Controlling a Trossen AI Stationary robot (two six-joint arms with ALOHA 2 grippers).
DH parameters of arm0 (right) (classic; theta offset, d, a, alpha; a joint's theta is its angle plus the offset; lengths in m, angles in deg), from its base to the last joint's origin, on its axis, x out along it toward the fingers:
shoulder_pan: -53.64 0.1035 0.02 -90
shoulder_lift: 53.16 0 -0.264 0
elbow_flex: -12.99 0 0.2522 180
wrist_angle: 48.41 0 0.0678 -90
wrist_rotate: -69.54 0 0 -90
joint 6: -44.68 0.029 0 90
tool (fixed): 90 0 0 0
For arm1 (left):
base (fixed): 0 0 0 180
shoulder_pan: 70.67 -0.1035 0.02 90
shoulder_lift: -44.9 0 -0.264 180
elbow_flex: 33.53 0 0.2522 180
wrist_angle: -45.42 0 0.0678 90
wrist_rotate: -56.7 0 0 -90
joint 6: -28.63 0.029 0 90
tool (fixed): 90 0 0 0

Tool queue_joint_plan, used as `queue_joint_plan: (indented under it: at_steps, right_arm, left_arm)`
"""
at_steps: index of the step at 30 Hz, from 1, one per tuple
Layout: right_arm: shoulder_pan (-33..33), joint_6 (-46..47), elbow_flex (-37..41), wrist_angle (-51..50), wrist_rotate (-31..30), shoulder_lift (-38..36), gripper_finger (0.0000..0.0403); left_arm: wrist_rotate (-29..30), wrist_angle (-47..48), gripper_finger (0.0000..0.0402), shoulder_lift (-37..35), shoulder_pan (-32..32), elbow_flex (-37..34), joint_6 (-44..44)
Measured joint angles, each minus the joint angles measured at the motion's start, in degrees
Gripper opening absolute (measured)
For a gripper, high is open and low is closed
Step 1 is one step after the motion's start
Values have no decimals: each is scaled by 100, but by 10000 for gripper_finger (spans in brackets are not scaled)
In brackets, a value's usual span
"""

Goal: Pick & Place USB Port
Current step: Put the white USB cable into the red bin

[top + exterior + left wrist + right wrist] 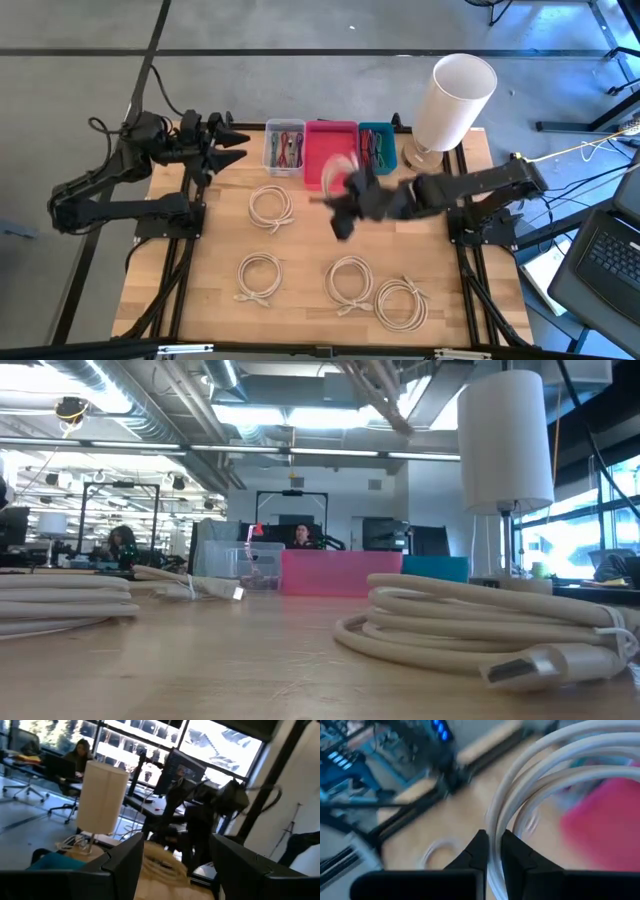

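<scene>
Right pincer point(492, 851) pinching white cable coil point(545, 775), apparently above pink bin point(330, 150) for dropping; left pincer point(172, 857) spread, parked aside.

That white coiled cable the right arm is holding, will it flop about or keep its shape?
Probably keeps its loop: the cable arcs smoothly from the right tool, pinched on a strand. It looks light, so it may swing. The coils on the table stay round too.

White coiled USB cable point(530, 775) held up off the table, pinched between the right gripper point(492, 851) fingers, over the pink bin point(328, 150). Four more white coils on the wood: point(271, 208), point(259, 275), point(350, 281), point(401, 303), lying flat.
</scene>
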Motion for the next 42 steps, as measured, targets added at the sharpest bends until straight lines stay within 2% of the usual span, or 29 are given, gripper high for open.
queue_joint_plan:
  at_steps: [3,7,11,17,25,34,42]
  right_arm:
    - [-543,-983,-614,73,23,89,29]
    - [-1465,-2049,-1437,62,780,418,29]
    - [-2427,-2397,-2152,-66,2052,901,29]
    - [-3372,-2559,-2747,-926,2784,1850,29]
    - [-3762,-2840,-2656,-1375,3497,2925,29]
    - [-3829,-3064,-2649,-1553,3674,4035,29]
    - [-4076,-3155,-2649,-1579,3672,4460,29]
  left_arm:
    - [98,115,221,1,0,0,-51]
    - [82,148,221,20,12,0,-360]
    - [70,145,221,15,22,0,-482]
    - [74,140,221,15,22,0,-496]
    - [74,141,221,15,22,0,-464]
    - [63,147,221,15,22,0,-409]
    - [50,433,221,-2,22,0,-455]
